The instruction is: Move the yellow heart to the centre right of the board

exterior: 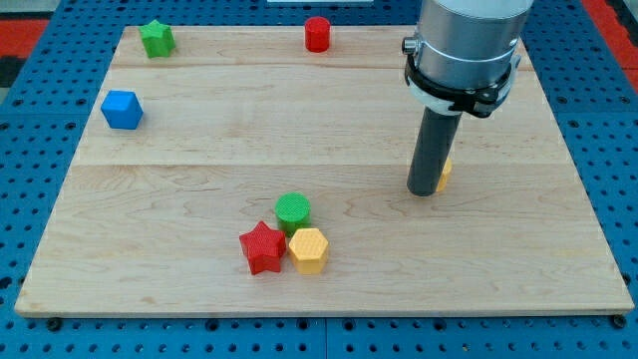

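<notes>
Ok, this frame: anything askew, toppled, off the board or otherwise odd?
Nothing stands out. All blocks sit flat on the wooden board. The only quirk: the yellow heart is mostly hidden behind my tip, so only a sliver shows. The green cylinder, red star and yellow hexagon are clustered tightly.

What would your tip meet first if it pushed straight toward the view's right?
My tip would meet the yellow heart first; only its edge shows behind the rod, apparently touching. Beyond it, the board looks free to its right edge.
</notes>
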`<state>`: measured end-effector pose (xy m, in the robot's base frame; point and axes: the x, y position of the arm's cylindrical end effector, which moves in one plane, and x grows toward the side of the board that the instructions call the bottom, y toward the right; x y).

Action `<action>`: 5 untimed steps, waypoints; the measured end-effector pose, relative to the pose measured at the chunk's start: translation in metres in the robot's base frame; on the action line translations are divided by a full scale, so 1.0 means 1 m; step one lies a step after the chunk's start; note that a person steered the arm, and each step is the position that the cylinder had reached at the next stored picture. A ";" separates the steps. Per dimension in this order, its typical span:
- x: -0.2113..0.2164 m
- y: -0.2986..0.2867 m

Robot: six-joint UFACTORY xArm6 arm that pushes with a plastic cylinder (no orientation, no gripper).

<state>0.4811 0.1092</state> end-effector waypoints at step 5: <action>-0.048 0.025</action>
<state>0.4326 0.1345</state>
